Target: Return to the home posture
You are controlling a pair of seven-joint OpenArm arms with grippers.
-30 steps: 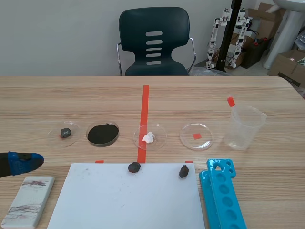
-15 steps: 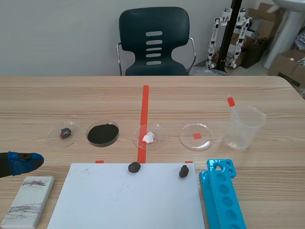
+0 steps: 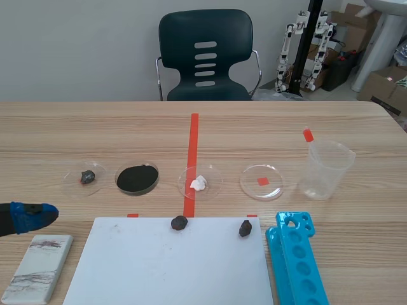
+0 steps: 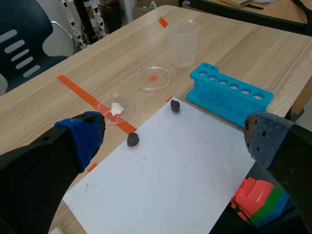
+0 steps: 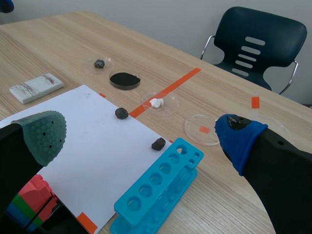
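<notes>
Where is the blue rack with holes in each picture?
Scene view: the blue rack lies at the lower right, beside the white paper.
Left wrist view: the blue rack stands ahead of the left hand, beyond the paper, near the clear cup.
Right wrist view: the blue rack lies close ahead of the right hand, along the paper's edge.
Shared landmark: the dark lump on the paper's corner nearest the rack.

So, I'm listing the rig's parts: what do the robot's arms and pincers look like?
What shows of the arms is black. The left pincer has two thick black fingers, one tipped with a blue dotted pad, the other with a grey dotted pad. The right pincer matches: a grey-green dotted pad and a blue one. No cables or markings are visible.
</notes>
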